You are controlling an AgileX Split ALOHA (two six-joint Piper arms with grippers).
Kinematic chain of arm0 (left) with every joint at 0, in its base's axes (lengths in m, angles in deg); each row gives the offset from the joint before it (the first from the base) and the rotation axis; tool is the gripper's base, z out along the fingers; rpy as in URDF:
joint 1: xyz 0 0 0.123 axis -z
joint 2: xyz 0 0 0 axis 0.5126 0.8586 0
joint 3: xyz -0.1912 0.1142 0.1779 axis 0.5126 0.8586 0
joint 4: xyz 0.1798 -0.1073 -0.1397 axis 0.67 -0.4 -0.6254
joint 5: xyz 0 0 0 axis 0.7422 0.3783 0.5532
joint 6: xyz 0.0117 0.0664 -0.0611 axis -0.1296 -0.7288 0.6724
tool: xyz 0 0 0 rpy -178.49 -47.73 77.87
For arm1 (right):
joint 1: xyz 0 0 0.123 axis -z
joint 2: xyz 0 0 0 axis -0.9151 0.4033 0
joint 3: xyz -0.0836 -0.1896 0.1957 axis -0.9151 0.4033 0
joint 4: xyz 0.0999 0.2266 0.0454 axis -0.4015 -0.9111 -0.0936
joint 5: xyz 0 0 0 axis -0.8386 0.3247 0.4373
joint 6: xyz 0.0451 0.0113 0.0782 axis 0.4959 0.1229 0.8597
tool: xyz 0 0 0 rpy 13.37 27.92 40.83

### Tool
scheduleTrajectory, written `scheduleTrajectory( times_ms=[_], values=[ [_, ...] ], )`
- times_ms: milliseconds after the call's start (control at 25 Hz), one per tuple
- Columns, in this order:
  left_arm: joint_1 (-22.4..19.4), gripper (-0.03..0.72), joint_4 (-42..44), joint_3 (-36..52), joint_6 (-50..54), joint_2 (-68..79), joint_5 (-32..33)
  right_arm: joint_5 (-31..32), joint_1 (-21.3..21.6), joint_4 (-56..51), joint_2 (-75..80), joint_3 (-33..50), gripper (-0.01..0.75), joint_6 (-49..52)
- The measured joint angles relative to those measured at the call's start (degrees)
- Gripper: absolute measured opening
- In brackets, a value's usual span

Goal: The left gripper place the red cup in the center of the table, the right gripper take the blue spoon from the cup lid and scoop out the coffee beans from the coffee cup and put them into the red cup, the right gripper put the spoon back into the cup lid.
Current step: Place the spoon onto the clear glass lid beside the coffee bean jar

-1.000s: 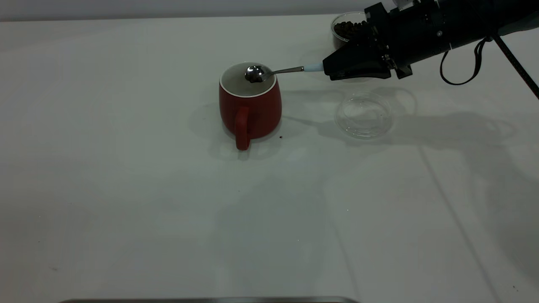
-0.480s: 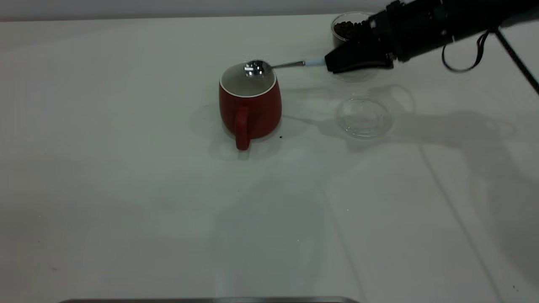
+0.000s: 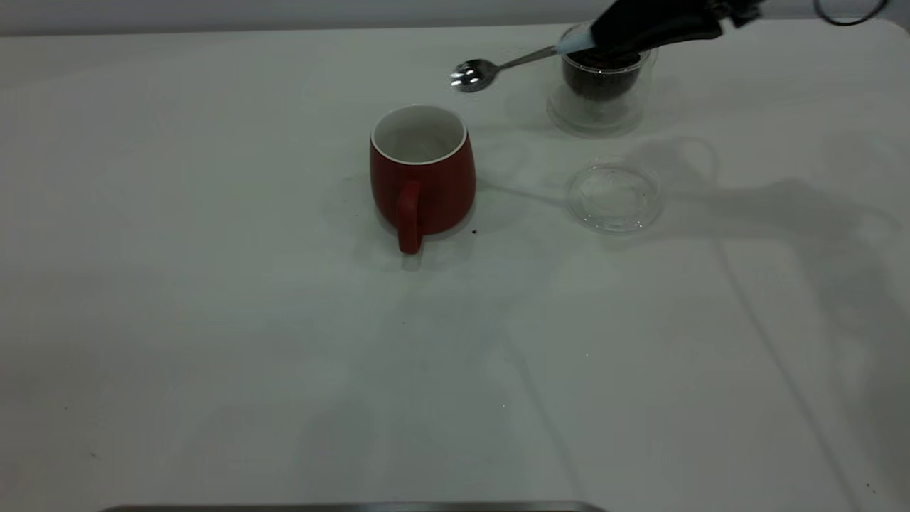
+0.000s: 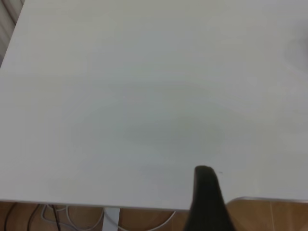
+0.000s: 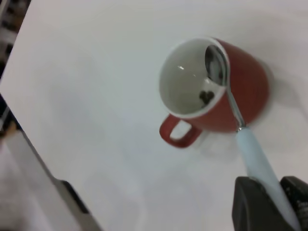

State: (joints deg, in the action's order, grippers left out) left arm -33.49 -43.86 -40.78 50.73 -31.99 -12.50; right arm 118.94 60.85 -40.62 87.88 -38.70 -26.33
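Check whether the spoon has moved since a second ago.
Yes. The spoon has lifted off the red mug, which stayed put, toward the glass cup.

We see a dark-red mug [image 3: 422, 181] with a white inside and white rim, a few nearly black coffee beans [image 5: 206, 96] lying in it, on a plain white surface [image 3: 213, 320]. The spoon [image 3: 498, 67] has a shiny steel bowl and a pale-blue handle, held in the black right end effector [image 3: 604, 34]. The glass cup [image 3: 601, 89] and the lid [image 3: 613, 197] are clear, the cup dark with beans, and the left end effector [image 4: 207, 202] is black too.
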Motion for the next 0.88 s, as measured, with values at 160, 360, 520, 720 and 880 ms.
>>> scheduleTrajectory(
  times_ms=[160, 360, 520, 720, 880],
  values=[
    [0.00, 0.586, 0.00, 0.00, 0.00, 0.00, 0.00, 0.00, 4.00, -0.77, -2.93, 4.53, 0.114, 9.35],
    [0.00, 0.586, 0.00, 0.00, 0.00, 0.00, 0.00, -0.87, 8.80, -2.98, -3.24, 11.31, 0.114, 12.10],
    [0.00, 0.586, 0.00, 0.00, -0.05, 0.00, 0.00, -3.49, 11.55, -5.11, -3.24, 15.41, 0.114, 11.61],
    [0.00, 0.586, 0.00, 0.00, -0.15, 0.00, 0.00, -4.12, 12.40, -8.35, 0.13, 15.98, 0.114, 10.54],
    [0.00, 0.586, 0.00, 0.00, -0.15, 0.00, 0.00, -4.62, 12.40, -13.08, 4.53, 15.98, 0.114, 7.06]
  ],
)
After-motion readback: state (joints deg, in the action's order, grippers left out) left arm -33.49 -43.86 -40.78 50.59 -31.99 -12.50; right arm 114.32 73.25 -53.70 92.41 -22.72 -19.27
